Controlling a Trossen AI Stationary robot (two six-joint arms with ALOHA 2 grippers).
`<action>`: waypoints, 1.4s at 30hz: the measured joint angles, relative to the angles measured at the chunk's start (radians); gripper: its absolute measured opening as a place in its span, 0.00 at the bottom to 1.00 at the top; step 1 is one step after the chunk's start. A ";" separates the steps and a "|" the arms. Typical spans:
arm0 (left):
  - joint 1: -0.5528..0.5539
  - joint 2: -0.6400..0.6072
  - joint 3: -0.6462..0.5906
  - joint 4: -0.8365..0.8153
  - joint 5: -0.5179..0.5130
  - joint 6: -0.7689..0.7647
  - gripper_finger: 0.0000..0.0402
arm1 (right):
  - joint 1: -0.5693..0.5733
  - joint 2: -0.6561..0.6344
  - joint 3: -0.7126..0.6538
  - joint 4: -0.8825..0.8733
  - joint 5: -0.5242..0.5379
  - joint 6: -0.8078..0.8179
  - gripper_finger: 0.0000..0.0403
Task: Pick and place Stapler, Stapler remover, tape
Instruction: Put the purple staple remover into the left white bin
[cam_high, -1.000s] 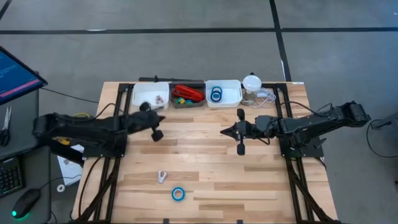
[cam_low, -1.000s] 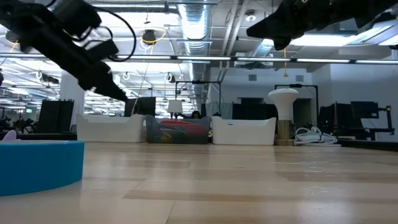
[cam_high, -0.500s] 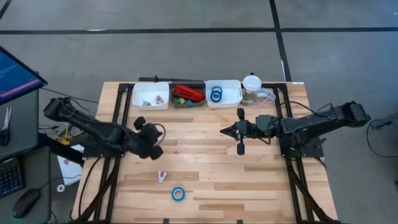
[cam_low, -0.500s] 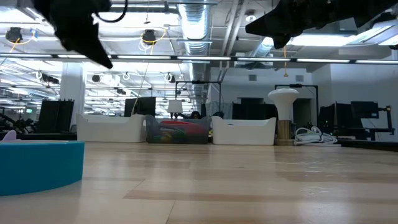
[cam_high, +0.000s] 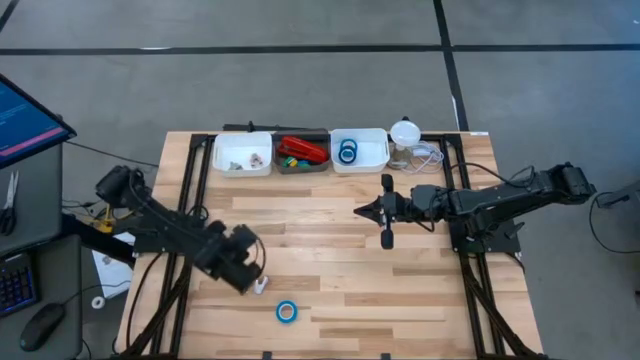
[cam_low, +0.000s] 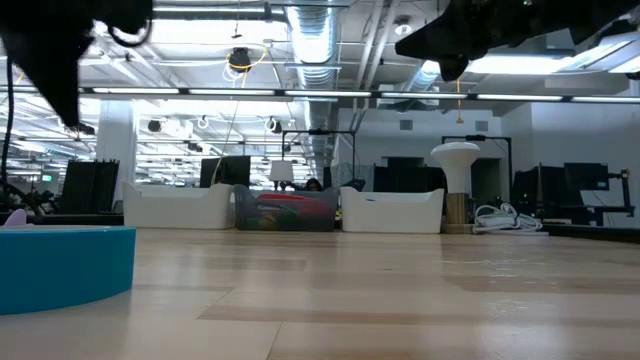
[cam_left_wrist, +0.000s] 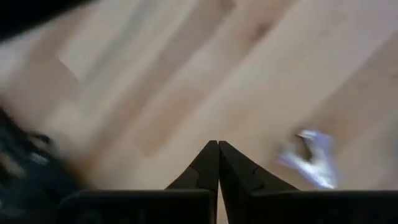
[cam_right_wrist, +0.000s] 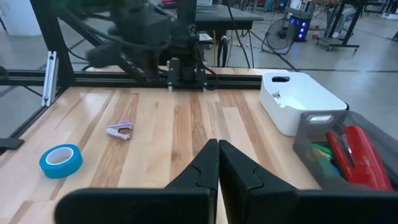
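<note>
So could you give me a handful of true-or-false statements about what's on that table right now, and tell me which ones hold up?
1. The red stapler lies in the grey middle bin. True.
2. The left gripper is holding a blue tape roll. False: its fingers are shut on nothing, and it is next to the small pale staple remover.
3. One tape roll lies loose on the table, near its front edge. True.
4. The white bin on the right has nothing in it. False: blue tape rolls sit in it.
5. The right gripper is inside a bin. False: it is shut, over the middle of the table.
</note>
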 joint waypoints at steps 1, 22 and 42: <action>-0.023 0.002 0.004 0.015 0.012 -0.051 0.00 | -0.001 0.000 0.000 -0.004 0.000 0.005 0.00; -0.150 0.136 0.025 0.314 0.128 -0.435 0.00 | -0.001 0.000 0.000 -0.044 0.000 0.007 0.00; -0.075 0.144 -0.142 0.421 0.123 -0.424 0.27 | -0.001 0.000 0.000 -0.056 0.000 0.007 0.00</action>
